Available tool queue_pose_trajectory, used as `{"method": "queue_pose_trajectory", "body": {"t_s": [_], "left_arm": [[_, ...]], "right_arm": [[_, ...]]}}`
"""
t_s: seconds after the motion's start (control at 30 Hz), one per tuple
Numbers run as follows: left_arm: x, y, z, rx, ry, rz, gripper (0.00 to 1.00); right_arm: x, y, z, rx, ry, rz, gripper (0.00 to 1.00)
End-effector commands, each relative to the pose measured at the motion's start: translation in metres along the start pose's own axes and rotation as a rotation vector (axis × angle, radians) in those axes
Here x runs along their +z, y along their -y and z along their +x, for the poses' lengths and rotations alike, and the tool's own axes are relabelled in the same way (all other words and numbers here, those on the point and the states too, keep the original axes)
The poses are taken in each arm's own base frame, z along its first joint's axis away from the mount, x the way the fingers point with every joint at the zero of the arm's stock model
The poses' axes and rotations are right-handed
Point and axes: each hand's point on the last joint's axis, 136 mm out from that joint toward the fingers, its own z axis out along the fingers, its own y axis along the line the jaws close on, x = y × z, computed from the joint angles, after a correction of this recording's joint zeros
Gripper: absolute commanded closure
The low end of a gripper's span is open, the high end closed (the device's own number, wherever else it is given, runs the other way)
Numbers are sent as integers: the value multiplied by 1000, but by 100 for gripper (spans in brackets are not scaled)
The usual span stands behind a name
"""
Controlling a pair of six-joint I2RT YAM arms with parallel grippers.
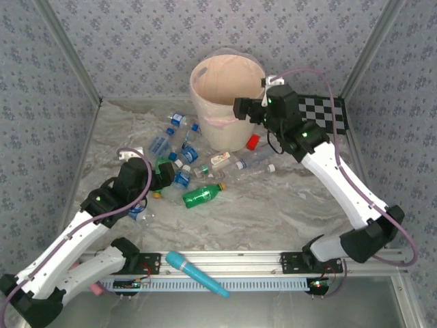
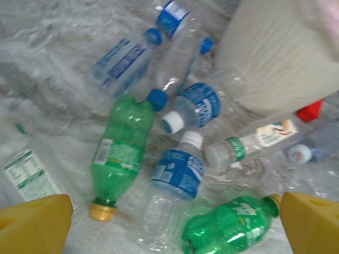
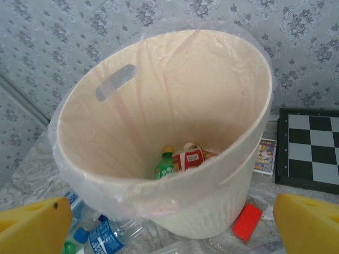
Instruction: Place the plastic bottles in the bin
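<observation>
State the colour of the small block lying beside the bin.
The block is red, best seen in the right wrist view.

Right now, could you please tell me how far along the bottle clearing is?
Early days. Done: a green bottle and a red-labelled bottle lie inside the bin. In hand: nothing; both grippers are open, the right gripper by the bin rim, the left gripper above the table. Left: many plastic bottles scattered on the table beside the bin.

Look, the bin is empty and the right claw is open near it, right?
No, the bin isn't empty: the right wrist view shows a green bottle and a red-labelled one lying inside. The right claw is open near it.
</observation>
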Motion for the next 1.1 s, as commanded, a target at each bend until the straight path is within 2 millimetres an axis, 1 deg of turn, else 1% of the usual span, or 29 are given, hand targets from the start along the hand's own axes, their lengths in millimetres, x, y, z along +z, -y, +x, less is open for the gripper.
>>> {"method": "queue_pose_trajectory", "body": {"t_s": [0.0, 0.17, 0.2, 0.3, 0.4, 0.5, 0.6, 0.63, 0.73, 0.9, 1.0, 1.07], "left_arm": [[9, -25, 5, -86, -25, -98, 0], [27, -59, 9, -152, -83, -236, 0], [32, -65, 11, -172, -102, -257, 0], [48, -82, 20, -250, -164, -282, 0], [63, -97, 28, -318, -220, -304, 2], [74, -111, 32, -313, -257, -361, 5], [81, -126, 37, -315, -287, -420, 7], [87, -126, 33, -323, -273, -413, 7], [95, -132, 38, -333, -299, -433, 9], [111, -138, 45, -338, -331, -447, 15], [119, -137, 48, -345, -344, -440, 17], [124, -137, 49, -349, -345, -437, 20]], "right_arm": [[-10, -8, 6, -38, 50, -53, 0], [-15, -12, 44, -73, 29, -90, 0], [-13, -9, 60, -81, 4, -85, 0], [-13, -4, 84, -92, -16, -82, 0], [-13, 2, 104, -97, -13, -82, 0], [-11, 10, 121, -100, -19, -69, 0], [-11, 20, 134, -103, -29, -44, 0], [-11, 23, 137, -104, -31, -35, 0], [-12, 30, 144, -96, -25, -16, 0], [-12, 34, 149, -84, -14, -17, 0], [-10, 36, 152, -77, -17, -11, 0], [-9, 37, 156, -74, -29, -11, 0]]}}
